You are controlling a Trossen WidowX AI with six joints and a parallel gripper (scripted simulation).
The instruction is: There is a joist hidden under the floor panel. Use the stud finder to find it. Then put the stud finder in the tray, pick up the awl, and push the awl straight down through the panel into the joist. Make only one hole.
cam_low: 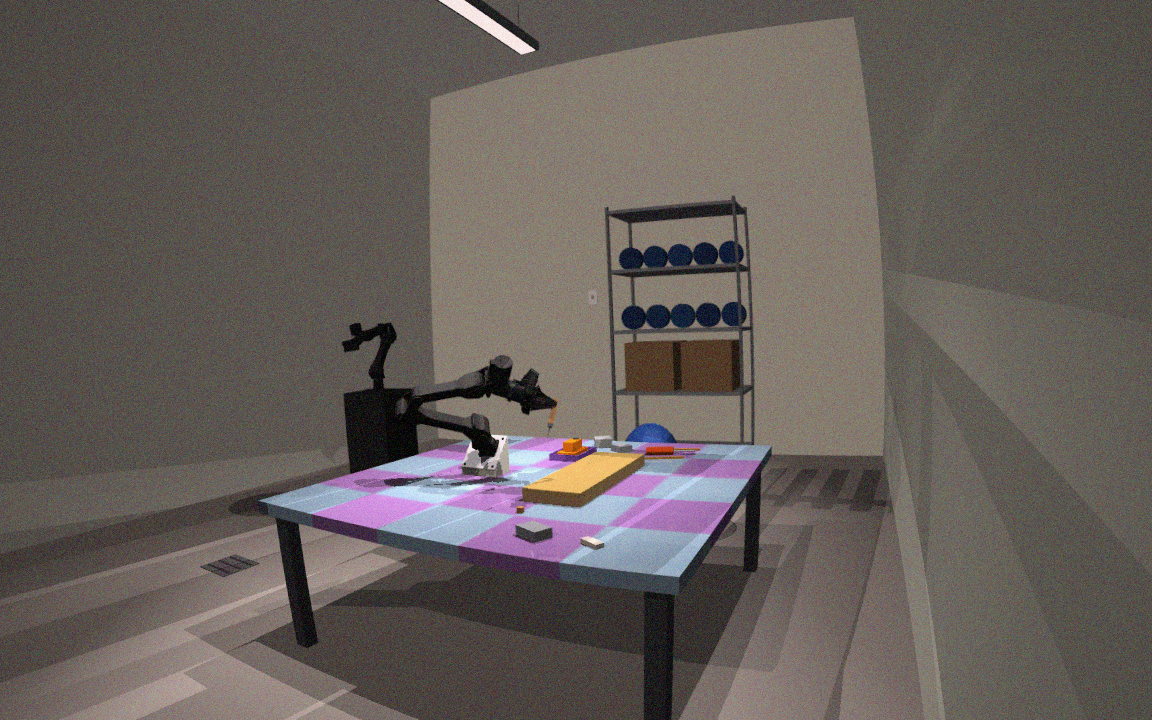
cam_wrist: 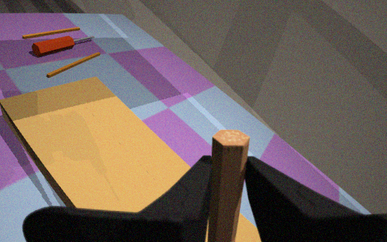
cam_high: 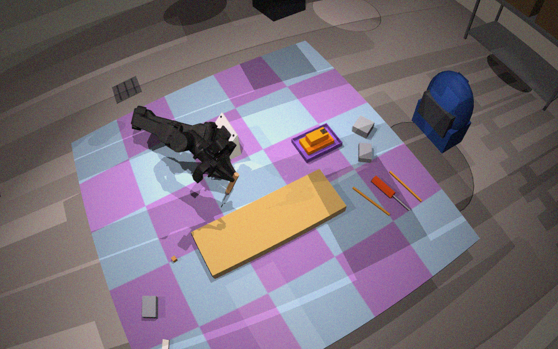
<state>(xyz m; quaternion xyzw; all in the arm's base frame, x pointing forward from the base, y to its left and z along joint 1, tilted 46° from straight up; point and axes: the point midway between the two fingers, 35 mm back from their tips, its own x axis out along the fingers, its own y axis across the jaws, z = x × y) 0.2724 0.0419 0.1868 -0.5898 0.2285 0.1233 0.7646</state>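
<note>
- Fingers of the gripper (cam_high: pixel 233 175) (cam_low: pixel 553 404) (cam_wrist: pixel 230 161), seen from the top, are closed down on the awl (cam_high: pixel 231 183) (cam_low: pixel 551 415) (cam_wrist: pixel 230 188) near its handle's butt, the shank pointing toward the near long edge of the floor panel (cam_high: pixel 268 221) (cam_low: pixel 584 479) (cam_wrist: pixel 113 151). The panel lies beyond the fingers, its long axis running aslant; the tip appears short of it. The stud finder (cam_high: pixel 317 139) (cam_low: pixel 572 445) sits in the tray (cam_high: pixel 308 159) (cam_low: pixel 553 457).
- Exterior: the awl hangs steeply, handle up, well above the table (cam_low: pixel 383 505), so the coming move probably wants travel over the panel, then a straight push down. The one arm does it all (where the joist lies cannot be told).
- Wrist: the handle stands between narrowly parted fingers, a pad on either side, its hexagonal end uppermost; the panel stretches away beyond. No brand, label or writing can be read in any view.
</note>
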